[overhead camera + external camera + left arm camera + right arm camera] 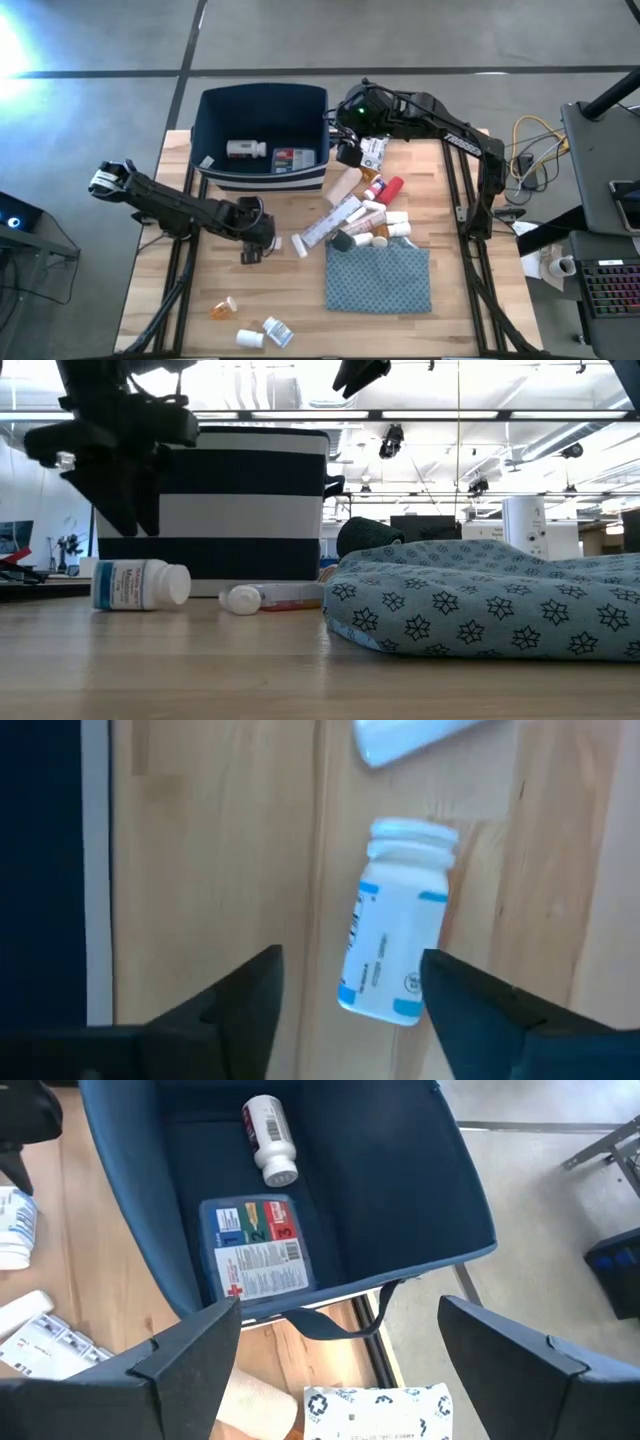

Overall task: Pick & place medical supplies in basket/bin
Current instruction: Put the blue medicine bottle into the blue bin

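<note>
Jaws of left gripper straddle white bottle, base visible.

Grey concrete floor surrounds the wooden tabletop. A desk with a keyboard stands at 3 o'clock. Ceiling strip lights run across the room behind.

Bin base part hidden by white bottle, pile labels too small to read, white packet cut off at edge
</note>
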{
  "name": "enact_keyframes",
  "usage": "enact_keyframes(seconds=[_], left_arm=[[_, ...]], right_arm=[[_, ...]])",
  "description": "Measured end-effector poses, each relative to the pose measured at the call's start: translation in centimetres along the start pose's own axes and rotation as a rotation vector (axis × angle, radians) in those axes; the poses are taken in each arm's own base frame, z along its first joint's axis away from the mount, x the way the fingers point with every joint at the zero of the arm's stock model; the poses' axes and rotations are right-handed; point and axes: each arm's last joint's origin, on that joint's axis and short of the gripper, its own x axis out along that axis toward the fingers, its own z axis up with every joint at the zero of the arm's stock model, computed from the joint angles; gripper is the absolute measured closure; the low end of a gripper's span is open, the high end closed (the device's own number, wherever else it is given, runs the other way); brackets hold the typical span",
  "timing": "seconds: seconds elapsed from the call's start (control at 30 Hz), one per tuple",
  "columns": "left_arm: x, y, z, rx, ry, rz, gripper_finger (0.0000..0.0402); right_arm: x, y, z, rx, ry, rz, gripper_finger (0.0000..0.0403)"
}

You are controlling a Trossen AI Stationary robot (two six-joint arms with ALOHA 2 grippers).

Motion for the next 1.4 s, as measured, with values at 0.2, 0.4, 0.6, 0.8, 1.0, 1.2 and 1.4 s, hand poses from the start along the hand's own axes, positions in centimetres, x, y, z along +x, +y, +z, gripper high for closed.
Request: enact_keyframes(seconds=[0.2, 0.4, 0.6, 0.8, 1.0, 1.2, 1.4], left_arm=[[1.2, -0.4, -0.2, 0.064, -0.031, -0.099, 0.0155], [3.1, -0.3, -1.6, 0.065, -0.022, -0.1, 0.0155], [4.9, -0.2, -3.0, 0.051, -0.025, -0.107, 0.0155], [5.6, -0.2, -3.5, 0.049, -0.034, -0.111, 0.0181], [5.5, -0.2, -3.4, 0.048, -0.038, -0.116, 0.0266], [3.4, -0.2, -1.3, 0.044, -0.058, -0.121, 0.0266], [-1.2, 0.5, 1.1, 0.09, -0.035, -0.099, 0.0266]], right_arm=[[0.0, 0.0, 0.0, -0.004, 0.001, 0.0, 0.0074], [0.0, 0.0, 0.0, 0.004, 0.001, 0.0, 0.0074], [0.1, 0.0, 0.0, 0.012, 0.0, 0.0, 0.0074], [0.1, 0.0, 0.0, 0.033, 0.0, -0.001, 0.0074], [0.2, 0.0, 0.1, 0.038, -0.007, -0.002, 0.0074], [0.2, 0.0, 0.1, 0.046, -0.007, -0.002, 0.0074], [0.2, 0.0, 0.1, 0.031, -0.008, -0.003, 0.0074]])
